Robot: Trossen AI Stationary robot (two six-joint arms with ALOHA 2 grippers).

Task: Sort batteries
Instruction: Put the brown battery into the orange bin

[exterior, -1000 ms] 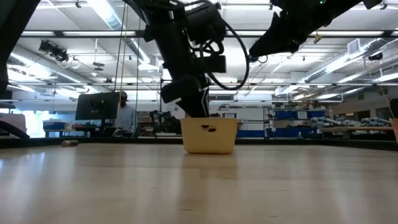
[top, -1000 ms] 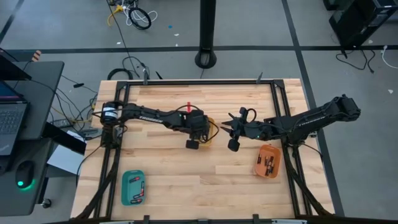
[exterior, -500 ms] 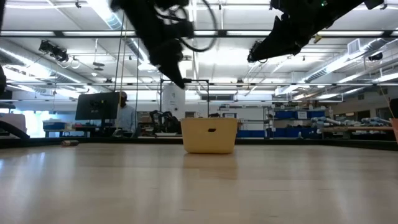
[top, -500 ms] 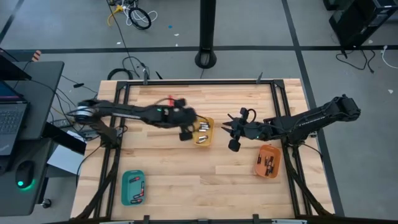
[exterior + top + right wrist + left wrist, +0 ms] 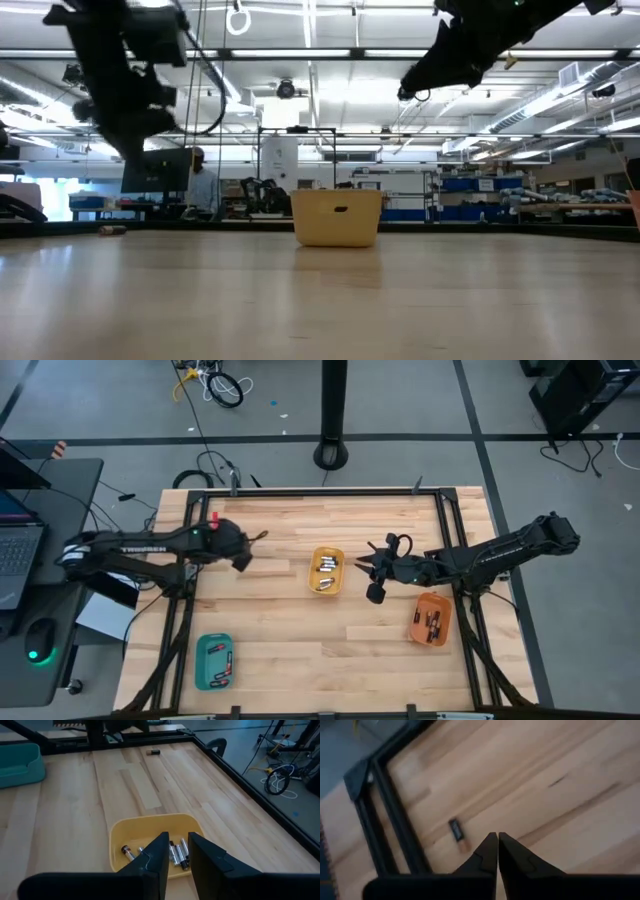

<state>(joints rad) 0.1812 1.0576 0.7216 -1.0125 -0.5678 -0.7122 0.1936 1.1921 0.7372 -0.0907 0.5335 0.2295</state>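
Observation:
The yellow tray (image 5: 327,571) in the table's middle holds several batteries (image 5: 176,854). More batteries lie in the orange tray (image 5: 432,619) at the right and in the teal tray (image 5: 214,661) at the near left. One loose battery (image 5: 457,831) lies flat on the wood near the far left frame rail. My left gripper (image 5: 496,839) hangs above the table's far left part, close to that battery, shut, and I see nothing between its tips. My right gripper (image 5: 175,845) hovers just right of the yellow tray, open, with nothing in the gap.
A black metal frame (image 5: 196,510) runs around the table's edges. Bare wood lies between the three trays. In the low view the yellow tray (image 5: 336,217) stands alone mid-table, both arms well above it. A person sits at a desk in the room behind.
My left gripper has come up out of the yellow tray and swung fast toward the table's left edge, rolling its wrist as it went. It now hangs over the far left part of the table.

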